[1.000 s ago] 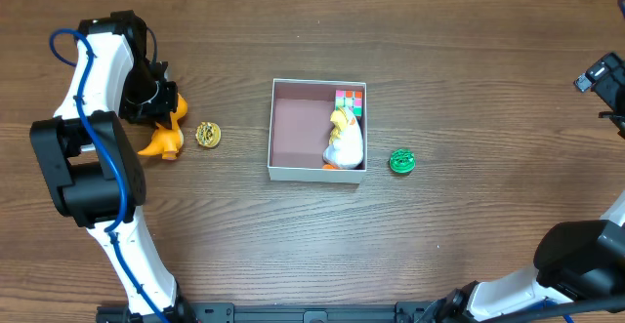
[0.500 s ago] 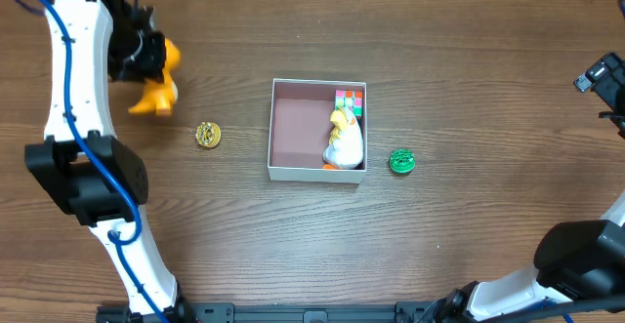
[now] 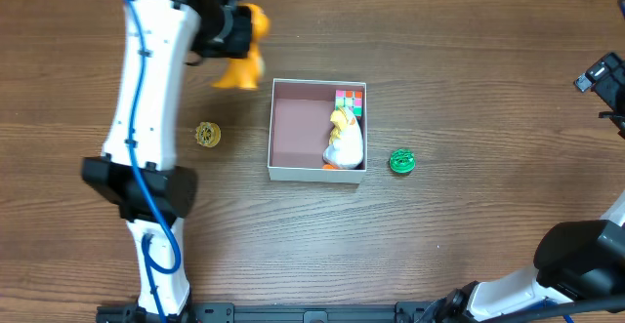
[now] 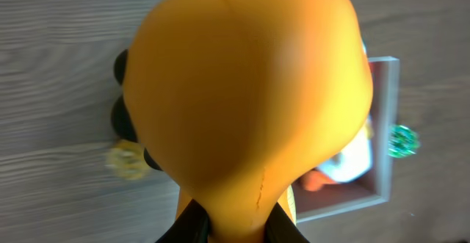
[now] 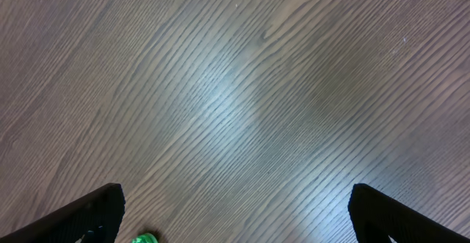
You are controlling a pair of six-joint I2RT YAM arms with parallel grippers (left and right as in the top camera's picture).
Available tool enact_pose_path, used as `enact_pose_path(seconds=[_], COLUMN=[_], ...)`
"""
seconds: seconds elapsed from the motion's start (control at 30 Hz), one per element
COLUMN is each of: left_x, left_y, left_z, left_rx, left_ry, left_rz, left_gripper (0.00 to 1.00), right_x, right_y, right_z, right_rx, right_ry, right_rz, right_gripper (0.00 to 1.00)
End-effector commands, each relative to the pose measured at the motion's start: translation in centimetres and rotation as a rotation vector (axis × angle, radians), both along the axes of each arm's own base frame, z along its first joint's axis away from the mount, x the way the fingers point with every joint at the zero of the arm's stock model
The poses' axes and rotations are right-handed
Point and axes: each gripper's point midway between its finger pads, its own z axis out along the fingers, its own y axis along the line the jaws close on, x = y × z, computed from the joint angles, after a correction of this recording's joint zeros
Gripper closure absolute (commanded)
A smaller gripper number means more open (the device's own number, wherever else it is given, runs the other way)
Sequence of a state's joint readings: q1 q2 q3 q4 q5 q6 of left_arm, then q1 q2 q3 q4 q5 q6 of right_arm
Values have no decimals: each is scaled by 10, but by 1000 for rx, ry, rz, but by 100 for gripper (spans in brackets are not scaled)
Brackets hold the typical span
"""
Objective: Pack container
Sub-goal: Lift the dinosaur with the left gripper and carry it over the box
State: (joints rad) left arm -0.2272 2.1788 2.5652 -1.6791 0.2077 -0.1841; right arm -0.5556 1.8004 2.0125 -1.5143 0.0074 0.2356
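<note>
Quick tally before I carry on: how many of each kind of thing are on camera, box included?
Toy figures: 2, orange one, white one
Round discs: 2, gold disc, green disc
Multicoloured cube: 1
Container: 1
Total: 6

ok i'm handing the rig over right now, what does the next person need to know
The left gripper is shut on the orange toy, held in the air by the container, off its upper-left corner in the overhead view.
The right gripper is open and empty, over bare table.
Done: white duck and colour cube are in the container.
Left: orange toy, gold round piece left of the container, green round piece right of it.
</note>
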Motion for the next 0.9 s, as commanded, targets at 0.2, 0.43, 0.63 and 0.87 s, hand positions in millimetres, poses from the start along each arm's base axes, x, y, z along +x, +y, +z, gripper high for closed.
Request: enact_pose_path(seconds=[0.2, 0.43, 0.63, 0.87], left_x=[-17, -24, -35, -50], left_y=[-57, -72, -80, -82], left_z=[-6, -49, -85, -108], left_rx=[39, 32, 14, 48], left_ry=[13, 126, 223, 287], left_rz=[88, 99, 84, 64], left_gripper=[73, 76, 78, 75], right_x=[-1, -1, -1, -1], right_y=[-1, -1, -1, -1], right_z=[2, 2, 2, 2], right_rx=[-8, -8, -8, -8], right_ry=[-5, -5, -5, -5], right_rz=[-6, -6, -6, -6], right_gripper=[0, 0, 0, 0])
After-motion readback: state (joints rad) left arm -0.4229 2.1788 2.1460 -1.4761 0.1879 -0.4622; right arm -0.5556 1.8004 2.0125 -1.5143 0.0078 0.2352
